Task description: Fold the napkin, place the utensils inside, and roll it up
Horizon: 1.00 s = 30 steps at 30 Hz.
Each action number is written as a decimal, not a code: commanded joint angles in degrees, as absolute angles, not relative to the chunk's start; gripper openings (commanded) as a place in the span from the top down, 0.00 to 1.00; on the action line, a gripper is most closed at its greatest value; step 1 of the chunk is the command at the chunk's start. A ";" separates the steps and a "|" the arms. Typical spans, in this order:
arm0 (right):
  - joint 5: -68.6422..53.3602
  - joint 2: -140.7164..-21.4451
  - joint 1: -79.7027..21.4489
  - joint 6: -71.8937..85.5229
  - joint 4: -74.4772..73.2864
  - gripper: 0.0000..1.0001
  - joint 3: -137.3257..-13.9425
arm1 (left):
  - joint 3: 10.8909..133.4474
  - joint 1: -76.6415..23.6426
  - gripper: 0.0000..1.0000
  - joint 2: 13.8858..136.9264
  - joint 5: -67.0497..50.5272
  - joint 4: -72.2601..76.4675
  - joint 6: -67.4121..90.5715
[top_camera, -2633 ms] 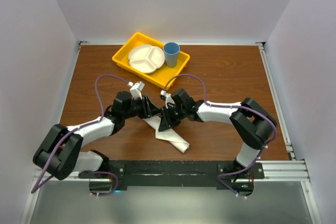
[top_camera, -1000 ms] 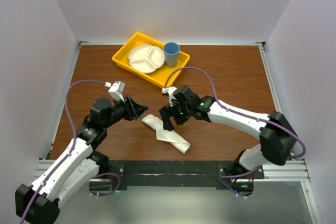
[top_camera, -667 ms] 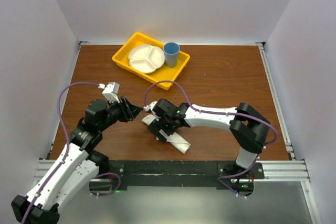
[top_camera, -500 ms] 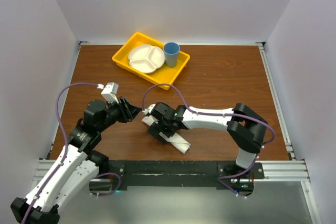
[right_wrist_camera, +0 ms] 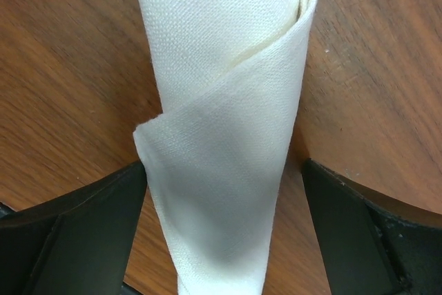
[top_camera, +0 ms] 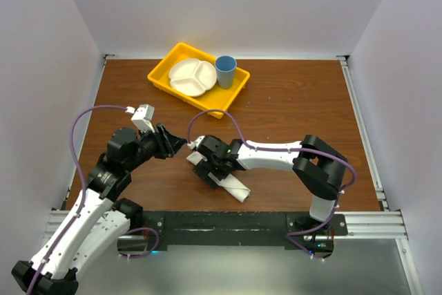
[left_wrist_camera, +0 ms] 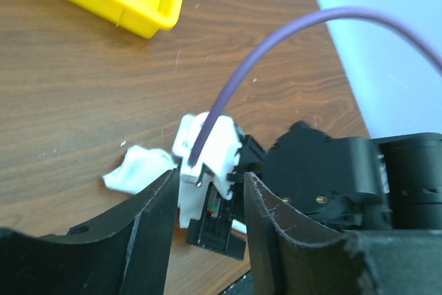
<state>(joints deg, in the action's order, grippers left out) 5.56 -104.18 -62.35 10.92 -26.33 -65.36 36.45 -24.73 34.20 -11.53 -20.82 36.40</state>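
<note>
White cloth, the napkin, is lying rolled into a narrow tube on the brown worktop, close to the near edge and about midway between the left and right edges, running slantwise to that edge. I am straddling the end of it that lies farther from the near edge with my right gripper, jaws spread wide, one finger on each side of the roll. Through my right wrist camera an overlapping flap is showing, wrapped across the roll. One black finger is sitting right against the cloth's edge, while the other finger is standing just apart from it with bare wood between. I am not pinching the cloth.

I am holding my left gripper just to the left of that same end, pointing toward it, jaws partway apart and carrying nothing. Between its fingers my left wrist camera is catching the right arm's white wrist module and a crumpled end of the napkin poking out beside it.

Near the far edge, left of centre, a yellow tray is sitting at an angle, well apart from the roll, holding a white divided plate and a blue cup.
</note>
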 commanded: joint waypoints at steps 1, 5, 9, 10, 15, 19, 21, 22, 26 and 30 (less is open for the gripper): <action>3.96 -97.77 -62.58 15.55 -26.18 0.02 -66.18 | 36.65 -24.26 0.42 38.05 -9.51 -24.95 43.02; 3.87 -89.31 -62.05 20.73 -32.59 0.02 -67.93 | 32.62 -24.26 0.39 40.17 -10.80 -26.46 50.09; 7.28 -82.45 -61.00 26.01 -38.14 0.02 -69.61 | 28.75 -24.34 0.36 39.90 -12.39 -23.56 56.15; 7.82 -81.05 -60.56 26.28 -40.32 0.02 -70.04 | 28.04 -24.43 0.36 40.08 -12.31 -23.73 58.86; 15.55 -73.13 -55.47 25.93 -45.44 0.02 -71.10 | 30.05 -34.84 0.01 42.09 -3.04 -24.61 70.64; 16.78 -69.53 -47.92 21.81 -46.14 0.02 -70.66 | 39.69 -44.90 0.00 54.35 5.79 -35.37 86.96; 18.01 -67.95 -46.94 20.13 -46.84 0.02 -70.93 | 46.19 -48.24 0.00 64.53 5.72 -43.63 93.83; 18.54 -67.42 -46.41 19.69 -47.37 0.02 -70.93 | 48.41 -49.47 0.00 67.82 5.36 -45.94 95.87; 18.02 -64.08 -45.62 18.11 -47.20 0.02 -69.35 | 54.23 -54.92 0.16 76.98 5.63 -50.19 105.89; 17.32 -61.27 -45.35 17.67 -47.72 0.02 -67.50 | 54.22 -56.34 0.26 79.62 5.98 -48.25 114.15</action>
<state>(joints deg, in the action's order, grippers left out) 16.62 -64.31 -45.78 19.73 -46.46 -69.08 52.27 -55.05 78.63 3.51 -43.66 101.19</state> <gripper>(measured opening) 0.983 0.760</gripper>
